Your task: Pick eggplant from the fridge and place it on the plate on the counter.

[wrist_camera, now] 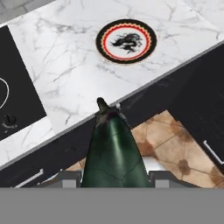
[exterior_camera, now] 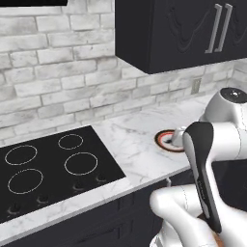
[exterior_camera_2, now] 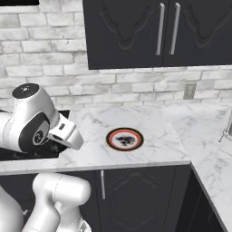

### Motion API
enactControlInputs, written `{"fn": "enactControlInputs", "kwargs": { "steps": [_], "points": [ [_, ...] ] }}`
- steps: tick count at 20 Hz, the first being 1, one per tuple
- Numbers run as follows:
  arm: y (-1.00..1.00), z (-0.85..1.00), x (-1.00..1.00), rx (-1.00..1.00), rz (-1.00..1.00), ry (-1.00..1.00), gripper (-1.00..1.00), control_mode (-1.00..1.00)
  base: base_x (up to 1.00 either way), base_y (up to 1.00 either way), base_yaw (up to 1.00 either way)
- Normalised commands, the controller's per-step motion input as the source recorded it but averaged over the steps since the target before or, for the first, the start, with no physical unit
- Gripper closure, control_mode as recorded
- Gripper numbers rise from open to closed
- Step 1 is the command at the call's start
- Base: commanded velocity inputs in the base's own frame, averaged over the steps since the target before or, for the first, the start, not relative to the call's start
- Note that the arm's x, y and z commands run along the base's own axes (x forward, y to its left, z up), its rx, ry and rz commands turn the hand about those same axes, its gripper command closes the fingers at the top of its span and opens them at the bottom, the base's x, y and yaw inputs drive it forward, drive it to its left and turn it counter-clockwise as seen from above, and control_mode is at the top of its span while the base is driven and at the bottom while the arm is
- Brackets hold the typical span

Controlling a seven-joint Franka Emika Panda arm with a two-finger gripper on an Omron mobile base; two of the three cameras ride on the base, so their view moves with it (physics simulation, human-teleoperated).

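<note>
Item: eggplant (wrist_camera: 113, 153), dark green-black, stem end pointing away from the hand. It is sitting between the two finger tips of the claw (wrist_camera: 114, 178), which is clenching it; the contact itself is lying at the bottom edge of the hand view, so the depth of the grip is hard to judge.

Item: plate (wrist_camera: 126, 41), round, orange-ringed with a dark motif at its centre. It is resting on the white marble tabletop (wrist_camera: 74, 65) near the front edge, bare of food, well to the right of the black cooktop (exterior_camera: 48, 169).

Position: the eggplant is hanging off the tabletop, over the brown tiled floor (wrist_camera: 170, 144) in front of the black base cabinets (exterior_camera_2: 136, 195), short of the plate.

Step, as judged: carrying toward the plate; placing not yet done.

Risks: the smooth, tapering body is likely slipping forward if the grip is shallow. Travelling low could be knocking the stem against the tabletop edge. Releasing early would be dropping it to the floor.
</note>
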Motion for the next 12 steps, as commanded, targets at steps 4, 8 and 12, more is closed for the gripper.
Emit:
{"fn": "enactControlInputs", "kwargs": {
  "steps": [4, 8, 12],
  "points": [
    [-0.56, -0.11, 0.02, 0.04, 0.00, 0.00, 1.00, -1.00, 0.00, 0.00, 0.00],
    [-0.60, -0.10, 0.37, 0.01, 0.00, 0.00, 1.00, -1.00, 0.00, 0.00, 0.00],
    [-0.71, -0.33, 0.94, -0.01, 0.01, 0.00, 1.00, -1.00, 0.00, 0.00, 0.00]
  ]
}}
